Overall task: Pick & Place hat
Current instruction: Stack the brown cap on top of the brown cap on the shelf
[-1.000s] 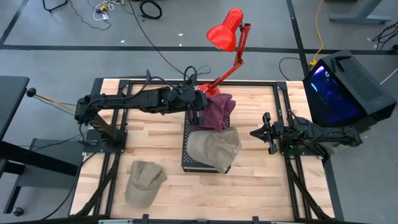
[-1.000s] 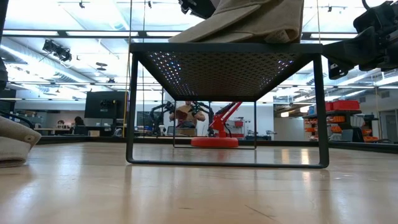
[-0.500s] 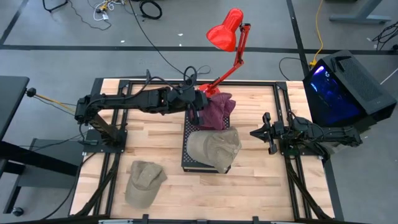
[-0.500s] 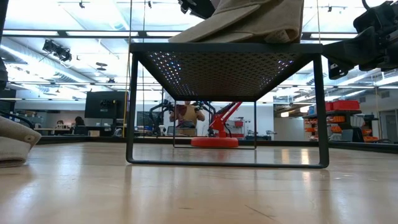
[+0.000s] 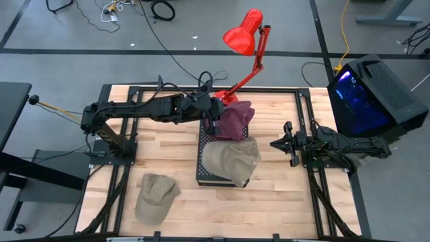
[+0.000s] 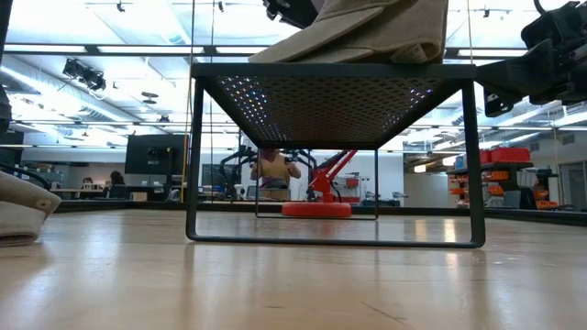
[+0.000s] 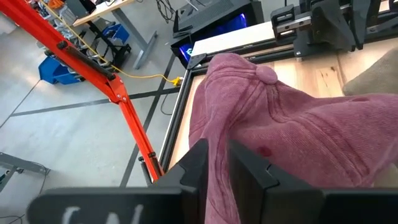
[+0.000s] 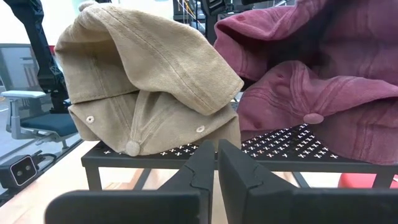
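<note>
A maroon hat [image 5: 236, 119] [image 8: 311, 74] lies on the far end of a black mesh rack [image 5: 201, 176] [image 6: 335, 69]. A tan hat [image 5: 232, 160] [image 8: 143, 81] rests on the rack's near part, touching the maroon one. My left gripper [image 5: 213, 126] [image 7: 219, 165] reaches in from the table's left and is opening to let go of the maroon hat. My right gripper [image 5: 274, 144] [image 8: 216, 165] waits shut to the right of the rack, level with it and touching nothing. A second tan hat [image 5: 156, 195] lies flat on the table near the left front. My left gripper has a fold of the maroon hat's cloth [image 7: 219, 146] on the hat's left side between its two parting fingers [image 7: 198, 163]. It comes roughly level from the table's left. The hat's crown spreads away beyond the fingers, and its underside [image 8: 292, 134] lies on the rack's mesh.
A red desk lamp [image 5: 245, 33] stands at the table's far edge, its base [image 6: 316, 209] behind the rack. A lit computer case [image 5: 373, 94] sits off the right side. Bare wood lies in front of the rack [image 5: 222, 208]. A person shows far off in the low view.
</note>
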Robot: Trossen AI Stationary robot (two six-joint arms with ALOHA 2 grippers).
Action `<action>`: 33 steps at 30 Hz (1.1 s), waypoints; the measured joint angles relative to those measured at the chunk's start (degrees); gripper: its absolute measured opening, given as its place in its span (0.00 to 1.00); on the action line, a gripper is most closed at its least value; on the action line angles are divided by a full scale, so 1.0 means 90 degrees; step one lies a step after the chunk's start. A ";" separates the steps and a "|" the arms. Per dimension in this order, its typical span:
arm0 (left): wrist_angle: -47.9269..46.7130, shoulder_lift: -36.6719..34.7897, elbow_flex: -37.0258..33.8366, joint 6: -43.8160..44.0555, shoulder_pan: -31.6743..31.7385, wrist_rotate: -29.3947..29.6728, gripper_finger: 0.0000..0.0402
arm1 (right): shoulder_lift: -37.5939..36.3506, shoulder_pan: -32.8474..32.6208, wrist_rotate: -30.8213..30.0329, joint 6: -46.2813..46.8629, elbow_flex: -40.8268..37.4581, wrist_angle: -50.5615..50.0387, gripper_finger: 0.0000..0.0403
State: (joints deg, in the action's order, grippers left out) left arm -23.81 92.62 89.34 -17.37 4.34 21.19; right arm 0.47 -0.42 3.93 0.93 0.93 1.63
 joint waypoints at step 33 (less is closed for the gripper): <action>-0.2800 -0.1370 0.0007 0.1112 -0.0581 0.0171 0.52 | 0.0000 0.0002 0.0002 0.0002 0.0000 -0.0005 0.07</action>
State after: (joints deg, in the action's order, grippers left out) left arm -49.02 80.29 89.41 -7.35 -0.89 22.73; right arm 0.47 -0.40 3.95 0.95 0.93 1.58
